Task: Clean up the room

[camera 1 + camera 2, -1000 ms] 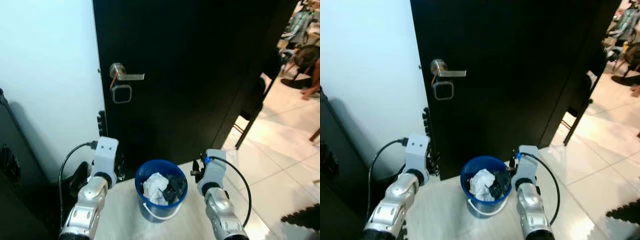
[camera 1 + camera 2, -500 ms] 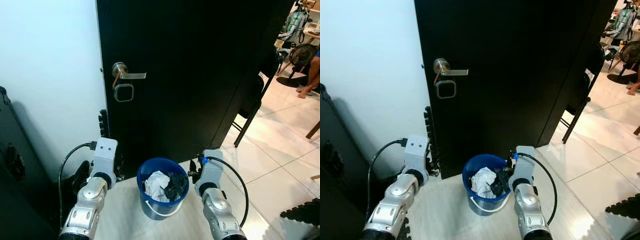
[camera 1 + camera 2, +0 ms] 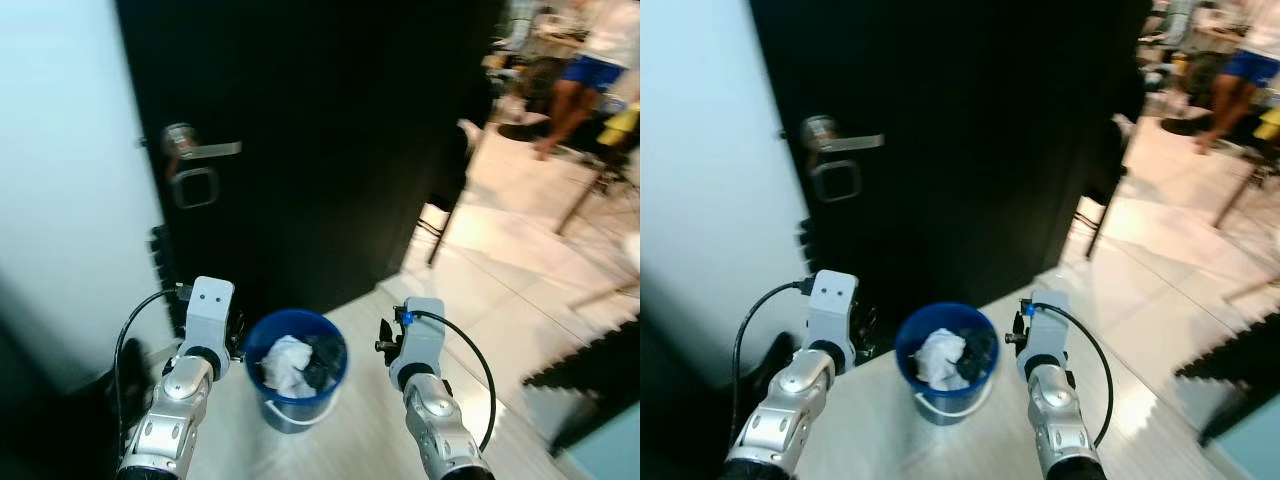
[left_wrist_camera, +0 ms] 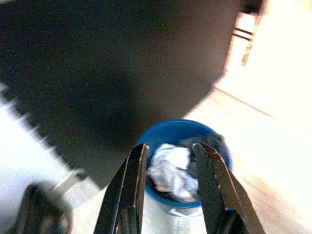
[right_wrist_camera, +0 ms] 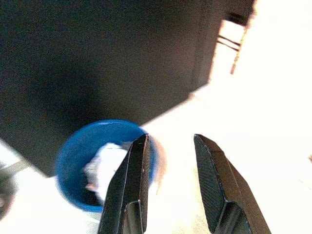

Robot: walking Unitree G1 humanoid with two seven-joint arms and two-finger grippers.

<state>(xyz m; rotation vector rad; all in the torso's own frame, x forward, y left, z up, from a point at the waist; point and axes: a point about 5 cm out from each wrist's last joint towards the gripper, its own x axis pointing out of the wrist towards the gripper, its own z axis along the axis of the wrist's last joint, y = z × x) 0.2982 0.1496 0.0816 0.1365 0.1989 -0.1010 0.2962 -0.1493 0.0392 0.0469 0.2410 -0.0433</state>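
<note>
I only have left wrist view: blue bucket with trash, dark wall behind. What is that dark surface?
Observer: A black door, with a silver lever handle on its left side.
Operator: Where's the right arm?
Observer: The right gripper hangs beside the blue bucket on its right, jaws open, holding nothing.
Operator: Anyone nearby?
Observer: Yes, a person in blue shorts stands in the tiled area beyond the door, far right.
Operator: Left gripper state?
Observer: The left gripper is open, empty, left of the bucket.
</note>
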